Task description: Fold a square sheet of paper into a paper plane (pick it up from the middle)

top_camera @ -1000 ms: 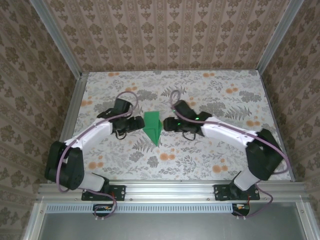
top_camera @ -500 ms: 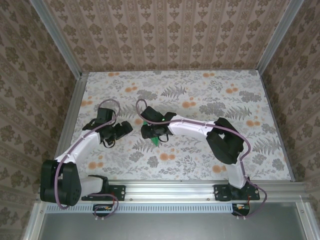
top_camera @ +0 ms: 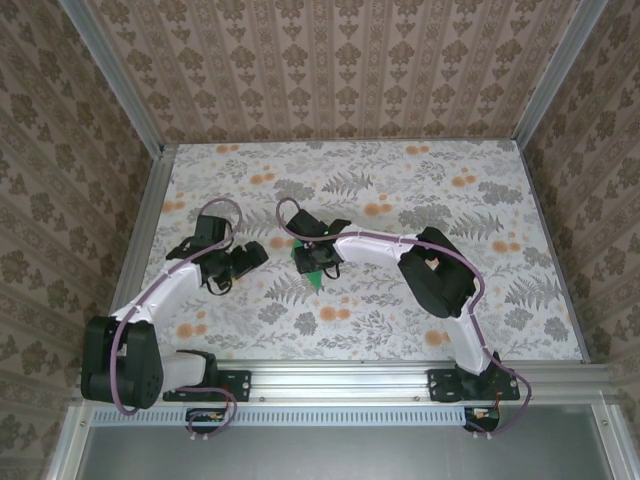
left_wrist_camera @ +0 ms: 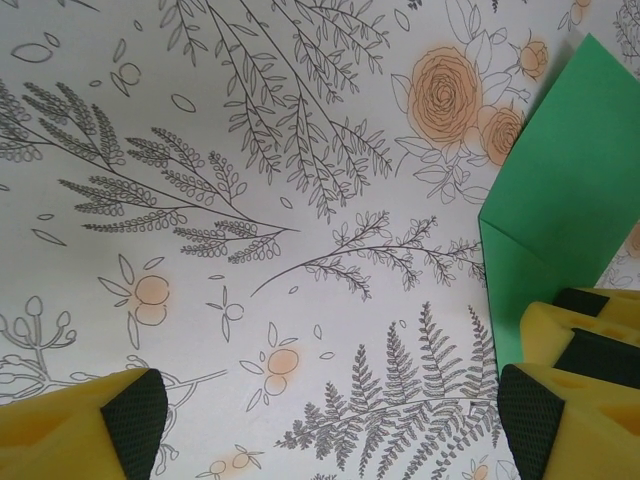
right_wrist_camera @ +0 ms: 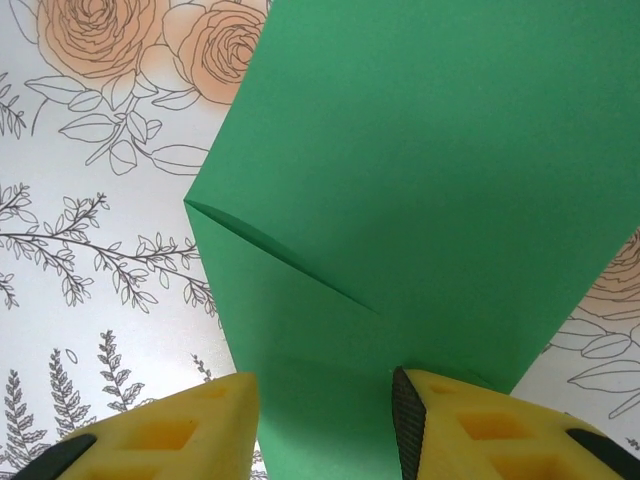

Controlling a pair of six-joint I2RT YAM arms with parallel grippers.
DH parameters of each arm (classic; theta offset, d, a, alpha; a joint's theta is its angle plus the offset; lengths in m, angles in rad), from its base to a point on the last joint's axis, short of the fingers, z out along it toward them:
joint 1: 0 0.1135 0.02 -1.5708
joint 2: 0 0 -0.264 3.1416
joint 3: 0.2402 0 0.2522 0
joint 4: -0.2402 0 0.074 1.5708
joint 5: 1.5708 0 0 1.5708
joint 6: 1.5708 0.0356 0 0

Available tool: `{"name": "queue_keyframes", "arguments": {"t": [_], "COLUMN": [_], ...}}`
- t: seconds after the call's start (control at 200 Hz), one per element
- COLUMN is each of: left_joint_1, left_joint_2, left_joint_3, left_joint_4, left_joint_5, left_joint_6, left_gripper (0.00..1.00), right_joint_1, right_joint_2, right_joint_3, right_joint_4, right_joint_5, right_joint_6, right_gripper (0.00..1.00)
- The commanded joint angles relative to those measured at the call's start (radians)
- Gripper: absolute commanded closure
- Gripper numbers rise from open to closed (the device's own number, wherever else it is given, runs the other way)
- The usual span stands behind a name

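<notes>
your paper plane (top_camera: 314,277) lies on the table (top_camera: 420,170) near the middle, a little toward 9 o'clock, between the two grippers. from above, its long axis runs roughly 12 to 6 o'clock, with the narrow tip toward 6. most of it is hidden under the right gripper (top_camera: 308,266), so you can only make out green slivers at the wrist and the tip.

in the right wrist view the paper plane (right_wrist_camera: 420,180) has a diagonal crease, and its top and bottom are cut off by the frame. the right gripper (right_wrist_camera: 325,428) has its yellow fingers (right_wrist_camera: 470,435) partly drawn in on either side of the narrow end. you cannot tell whether they actually pinch it.

your left gripper (top_camera: 254,258) sits just at 9 o'clock of the paper, fingers spread wide over bare table (left_wrist_camera: 300,250). in its own view the left gripper (left_wrist_camera: 330,420) holds nothing, and the paper plane (left_wrist_camera: 560,200) shows at the right edge, partly cut off.
</notes>
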Motion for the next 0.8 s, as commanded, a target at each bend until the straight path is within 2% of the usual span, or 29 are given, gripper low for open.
{"name": "queue_keyframes", "arguments": {"t": [0.0, 0.255, 0.515, 0.67, 0.8], "left_joint_1": [0.007, -0.006, -0.087, -0.134, -0.17], "left_joint_2": [0.01, 0.027, 0.056, 0.085, 0.107], "left_joint_3": [-0.001, 0.004, 0.03, 0.043, 0.052], "left_joint_4": [0.014, 0.032, 0.053, 0.065, 0.087], "left_joint_5": [0.035, 0.074, 0.078, 0.065, 0.057], "left_joint_6": [-0.006, -0.003, -0.02, -0.041, -0.065], "left_gripper": [0.11, 0.11, 0.11, 0.12, 0.12], "right_joint_1": [-0.006, -0.053, -0.118, -0.153, -0.154], "right_joint_2": [0.003, -0.11, -0.297, -0.394, -0.412], "right_joint_3": [-0.037, -0.222, -0.434, -0.481, -0.473], "right_joint_4": [-0.025, 0.05, 0.139, 0.18, 0.2], "right_joint_5": [-0.005, -0.109, -0.318, -0.291, -0.231], "right_joint_6": [-0.068, -0.174, -0.26, -0.215, -0.158], "right_gripper": [0.58, 0.57, 0.56, 0.55, 0.56]}}
